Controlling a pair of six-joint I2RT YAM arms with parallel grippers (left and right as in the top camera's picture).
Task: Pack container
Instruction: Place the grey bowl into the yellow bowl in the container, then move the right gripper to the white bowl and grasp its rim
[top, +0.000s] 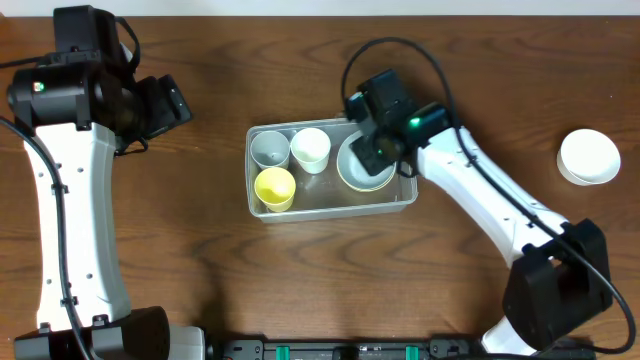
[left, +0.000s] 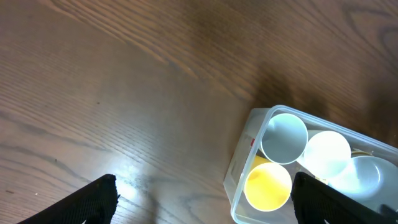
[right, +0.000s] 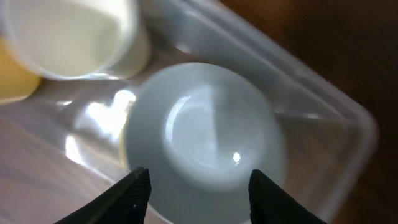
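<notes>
The clear plastic container (top: 335, 209) sits mid-table. It holds a grey cup (top: 269, 149), a white cup (top: 311, 148), a yellow cup (top: 275, 187) and, at its right end, a pale grey bowl (top: 362, 168) with a yellowish rim beneath it. My right gripper (top: 377, 143) hangs just over that bowl. In the right wrist view its fingers (right: 198, 196) are spread open above the bowl (right: 205, 140), gripping nothing, and the container rim (right: 326, 96) runs behind. My left gripper (top: 175, 100) is open and empty over bare table, left of the container (left: 239, 168).
A white bowl (top: 589, 157) stands alone at the far right of the wooden table. The right arm stretches from the front right to the container. The left arm stands along the left edge.
</notes>
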